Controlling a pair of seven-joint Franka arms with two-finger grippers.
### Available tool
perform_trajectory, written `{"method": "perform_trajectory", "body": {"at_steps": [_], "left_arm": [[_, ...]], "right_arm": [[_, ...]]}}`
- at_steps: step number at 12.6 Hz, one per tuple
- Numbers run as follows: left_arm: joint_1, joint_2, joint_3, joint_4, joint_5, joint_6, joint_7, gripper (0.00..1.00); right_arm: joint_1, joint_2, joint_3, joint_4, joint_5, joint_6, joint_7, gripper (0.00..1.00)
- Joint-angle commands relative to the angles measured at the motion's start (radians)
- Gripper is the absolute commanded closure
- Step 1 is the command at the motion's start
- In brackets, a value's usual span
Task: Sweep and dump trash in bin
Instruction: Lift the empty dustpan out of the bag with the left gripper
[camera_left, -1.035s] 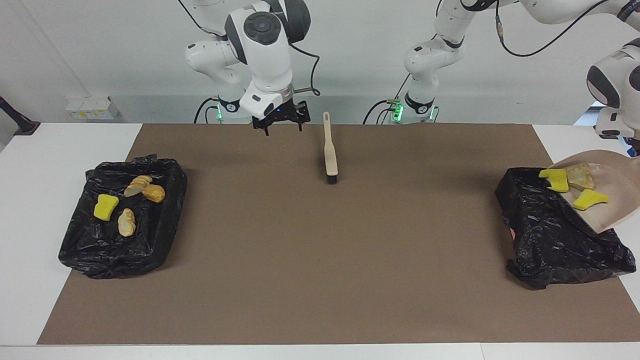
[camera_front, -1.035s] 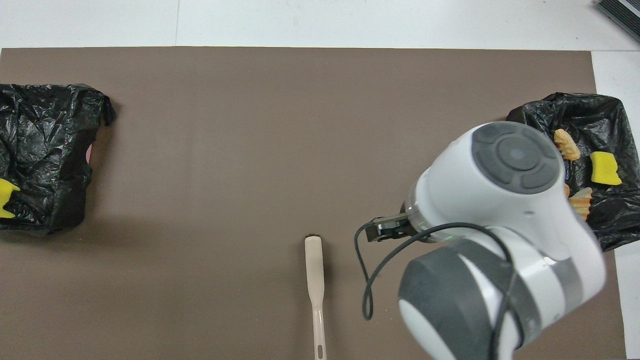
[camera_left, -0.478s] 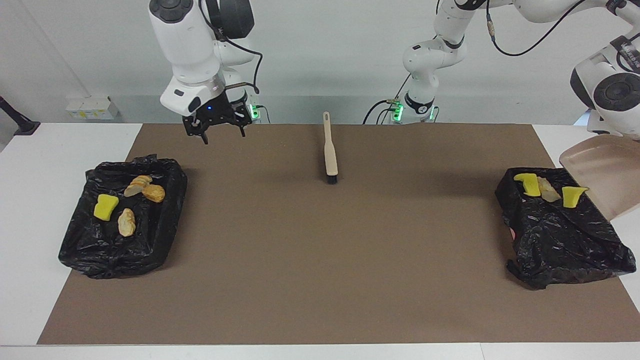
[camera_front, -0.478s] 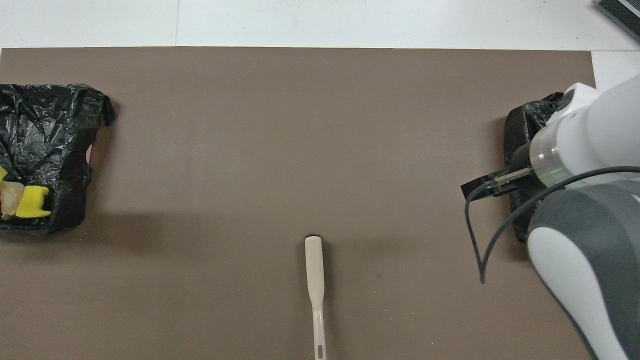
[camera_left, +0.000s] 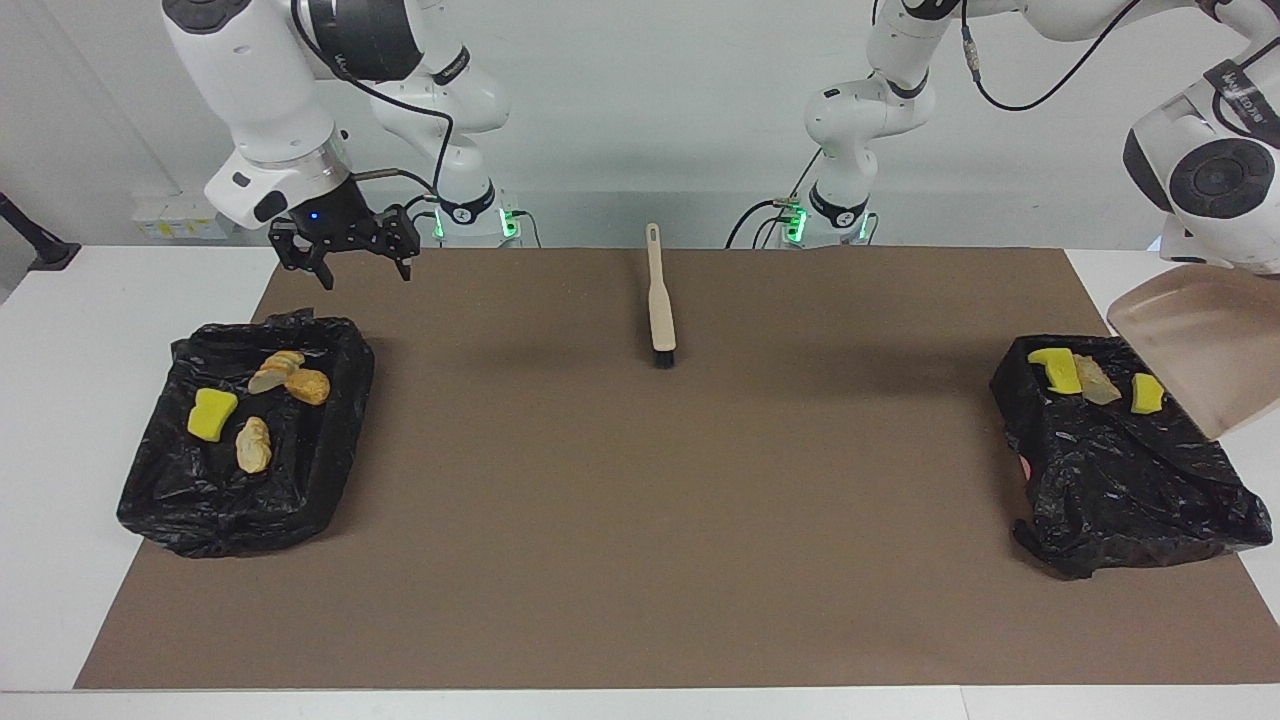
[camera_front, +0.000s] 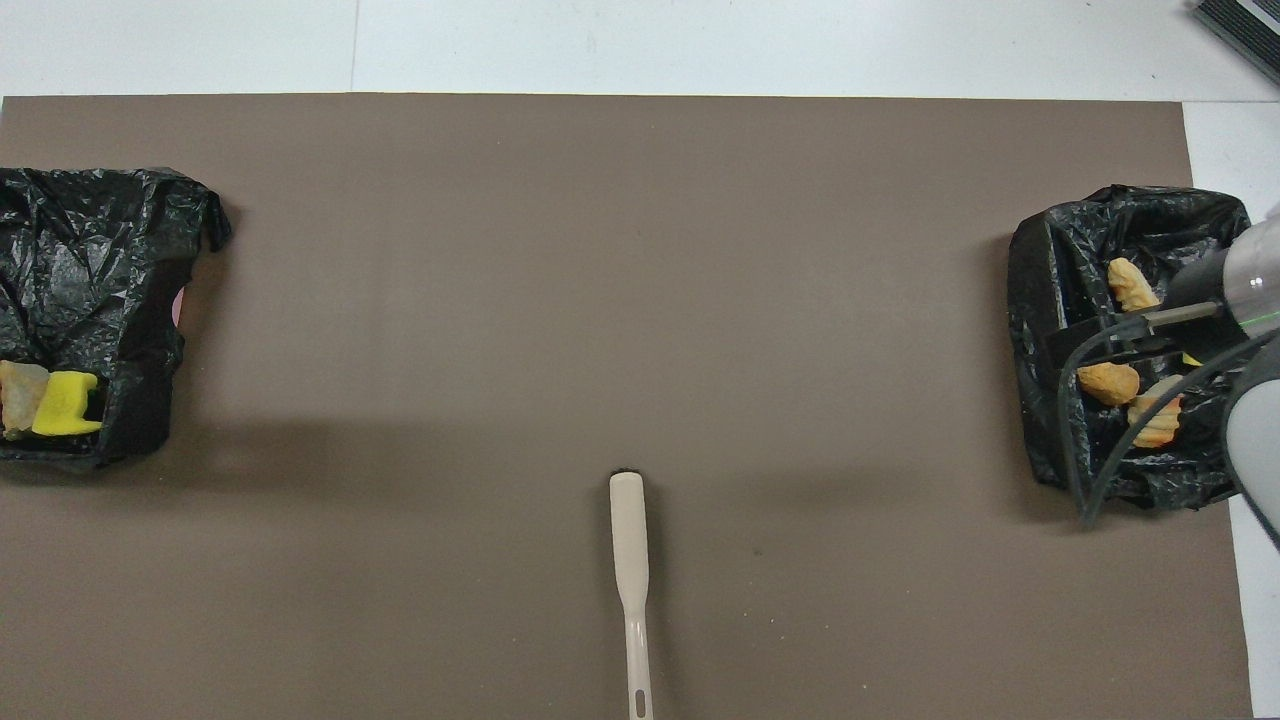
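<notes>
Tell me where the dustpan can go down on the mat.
Bare mat lies between the brush and each black-lined bin, and farther from the robots than the brush. The bin at the left arm's end holds three scraps; the other holds four. The dustpan hangs over the former, so the mat beside that bin looks handiest.

Left hand hidden (dustpan (camera_left: 1200, 345) cut off).

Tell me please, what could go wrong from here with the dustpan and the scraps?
1. The three scraps lie near the rim of the bin at the left arm's end; they might tumble out.
2. The tilted dustpan hangs close over that bin and could catch its black liner while moving.
</notes>
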Motion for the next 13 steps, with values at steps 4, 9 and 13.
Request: {"method": "perform_trajectory", "body": {"at_steps": [4, 9, 13], "left_arm": [[-0.117, -0.003, 0.006, 0.004, -0.434, -0.069, -0.301, 1.0], [-0.332, 0.101, 0.008, 0.002, -0.615, -0.05, -0.806, 1.0], [-0.447, 0.178, 0.008, 0.038, -0.73, 0.055, -1.109, 1.0]], "right_arm": [[-0.029, 0.003, 0.012, 0.064, -0.02, -0.067, 0.005, 0.0], [-0.024, -0.003, 0.012, 0.052, -0.014, -0.032, 0.008, 0.0], [-0.023, -0.003, 0.015, 0.052, -0.009, -0.034, 0.005, 0.0]]}}
